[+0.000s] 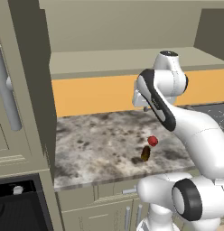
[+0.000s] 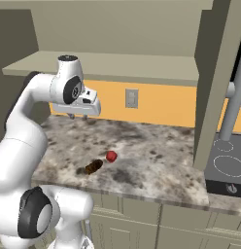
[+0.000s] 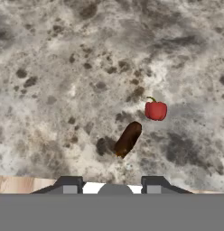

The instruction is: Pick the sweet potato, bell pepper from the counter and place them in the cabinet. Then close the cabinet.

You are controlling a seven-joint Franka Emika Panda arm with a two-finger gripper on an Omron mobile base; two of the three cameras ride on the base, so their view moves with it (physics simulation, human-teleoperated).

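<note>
The dark brown sweet potato (image 3: pixel 128 139) lies on the mottled counter (image 3: pixel 50 90), with the small red bell pepper (image 3: pixel 156 110) just beside it, a little apart. Both also sit near the counter's front: sweet potato (image 1: pixel 145 153) (image 2: pixel 94 166), bell pepper (image 1: pixel 152 141) (image 2: pixel 111 156). My gripper (image 2: pixel 77 116) (image 1: pixel 145 109) (image 3: pixel 110 185) hangs well above the counter (image 1: pixel 95 135), roughly over the two items, open and holding nothing. The cabinet (image 1: pixel 123 58) (image 2: pixel 117 63) above stands open; its shelf is bare, and its doors (image 1: pixel 14 90) (image 2: pixel 215 87) are swung out at both sides.
An orange backsplash (image 1: pixel 95 94) with a wall outlet (image 2: pixel 131 98) runs behind the counter. A cooktop (image 2: pixel 228 168) adjoins the counter's right end, and a dark oven (image 1: pixel 14 205) sits low at the left. Low drawers (image 2: pixel 142 219) lie under the front edge.
</note>
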